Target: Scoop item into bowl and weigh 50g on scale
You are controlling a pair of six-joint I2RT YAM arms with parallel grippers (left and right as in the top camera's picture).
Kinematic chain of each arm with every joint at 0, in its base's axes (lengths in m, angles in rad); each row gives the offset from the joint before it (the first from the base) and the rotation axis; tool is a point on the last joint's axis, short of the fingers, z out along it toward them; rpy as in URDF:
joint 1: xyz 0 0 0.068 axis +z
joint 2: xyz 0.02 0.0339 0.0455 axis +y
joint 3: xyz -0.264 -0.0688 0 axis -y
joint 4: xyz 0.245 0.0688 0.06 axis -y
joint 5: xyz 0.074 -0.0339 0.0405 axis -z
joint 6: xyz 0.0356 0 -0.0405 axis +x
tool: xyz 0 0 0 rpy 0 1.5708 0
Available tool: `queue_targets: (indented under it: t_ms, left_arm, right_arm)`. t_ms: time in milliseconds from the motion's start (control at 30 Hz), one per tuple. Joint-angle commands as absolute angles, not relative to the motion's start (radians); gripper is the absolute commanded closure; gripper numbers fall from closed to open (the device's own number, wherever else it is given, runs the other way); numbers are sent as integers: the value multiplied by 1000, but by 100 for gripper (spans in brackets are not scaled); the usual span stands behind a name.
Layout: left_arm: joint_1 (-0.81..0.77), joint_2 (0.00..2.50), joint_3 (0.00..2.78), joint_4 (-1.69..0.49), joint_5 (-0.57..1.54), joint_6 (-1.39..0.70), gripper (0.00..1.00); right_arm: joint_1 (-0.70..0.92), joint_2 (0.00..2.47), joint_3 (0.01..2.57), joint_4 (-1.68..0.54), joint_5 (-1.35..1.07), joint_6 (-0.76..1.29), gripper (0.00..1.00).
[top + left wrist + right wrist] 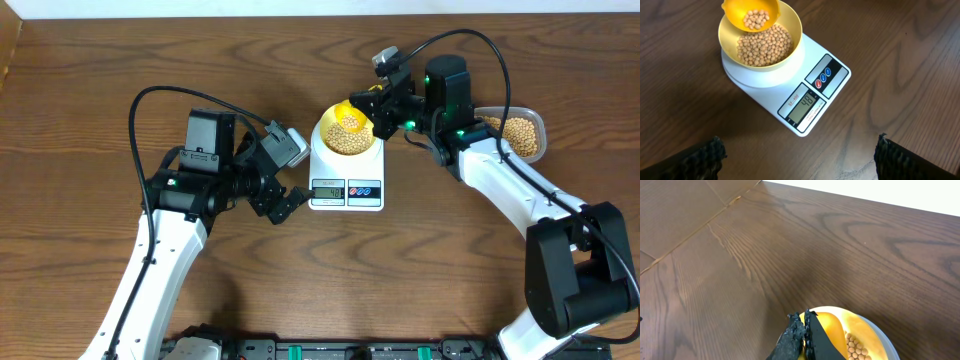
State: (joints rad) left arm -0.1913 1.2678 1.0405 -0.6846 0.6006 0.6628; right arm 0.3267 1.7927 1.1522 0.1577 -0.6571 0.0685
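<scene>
While right pincer (804, 330) clamps one scoop (751, 17) | one bowl (794, 27), one scale (815, 95), one tub (535, 125) | left pincer (799, 155) wide

Dark brown wood-grain table (80, 60), evenly lit, low glare. A board seam (690, 235) runs diagonally near one corner. Pale strip (300, 5) beyond the far edge; nature undetermined.

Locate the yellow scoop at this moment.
Overhead view, just right of centre: the scoop, gripped by the right claw, hangs over the far rim of the bowl on the scale, a few beans in it.
</scene>
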Motion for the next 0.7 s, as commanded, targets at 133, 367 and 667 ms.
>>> queue_targets:
  t_ms: [133, 367, 667]
  left_arm:
    - [-187, 1274, 1033, -688, 613, 677, 2]
    - [-187, 1274, 1033, -688, 613, 677, 2]
    - [-187, 1274, 1033, -688, 613, 677, 2]
  right_arm:
    - [328, 1802, 1150, 160, -672, 70, 99]
    - [331, 1802, 1150, 153, -652, 69, 99]
    - [334, 1802, 1150, 129, -629, -23, 99]
